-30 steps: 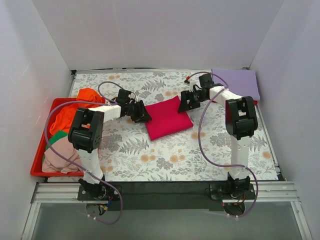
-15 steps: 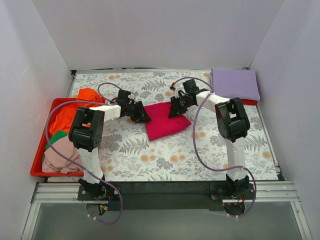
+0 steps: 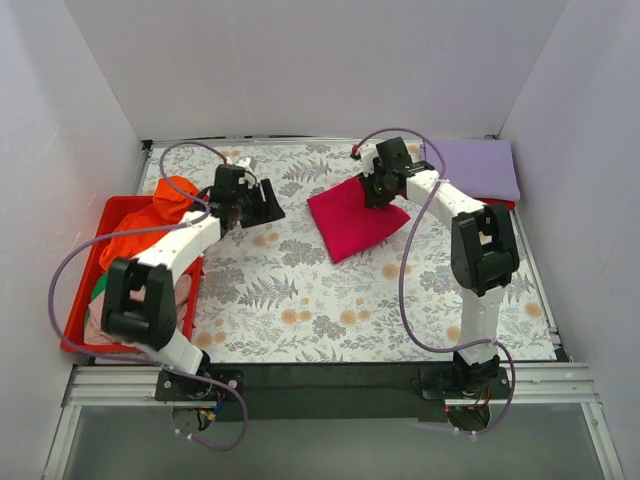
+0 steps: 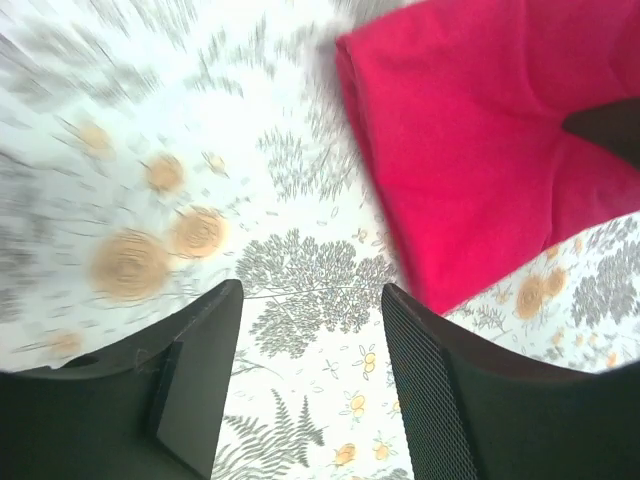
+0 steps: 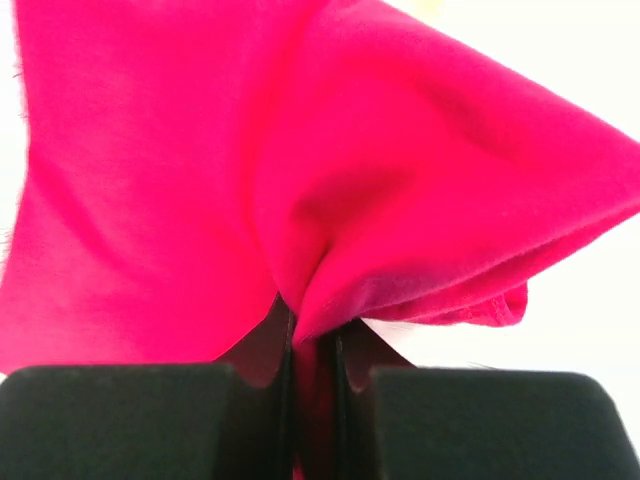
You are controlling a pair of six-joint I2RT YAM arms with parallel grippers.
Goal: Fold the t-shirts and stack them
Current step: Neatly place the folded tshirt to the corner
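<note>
A folded crimson t-shirt (image 3: 352,222) lies tilted right of the table's middle. Its far corner is pinched up by my right gripper (image 3: 381,192), which is shut on the cloth. In the right wrist view the crimson t-shirt (image 5: 250,150) bunches into the closed right gripper (image 5: 313,350). My left gripper (image 3: 266,206) hovers open to the left of the shirt, apart from it. In the left wrist view the left gripper (image 4: 310,385) has only floral tablecloth between its fingers, with the crimson t-shirt (image 4: 480,150) ahead to the right. A folded lavender t-shirt (image 3: 470,168) lies at the back right.
A red plastic tray (image 3: 76,318) at the left edge holds an orange shirt (image 3: 145,228), a green one (image 3: 108,281) and a beige-pink one (image 3: 118,322). White walls close in the table on three sides. Purple cables loop over both arms.
My right gripper shut on the crimson shirt and pulled it toward the back right. My left gripper opened, let go of the shirt's left edge and drew back to the left.
</note>
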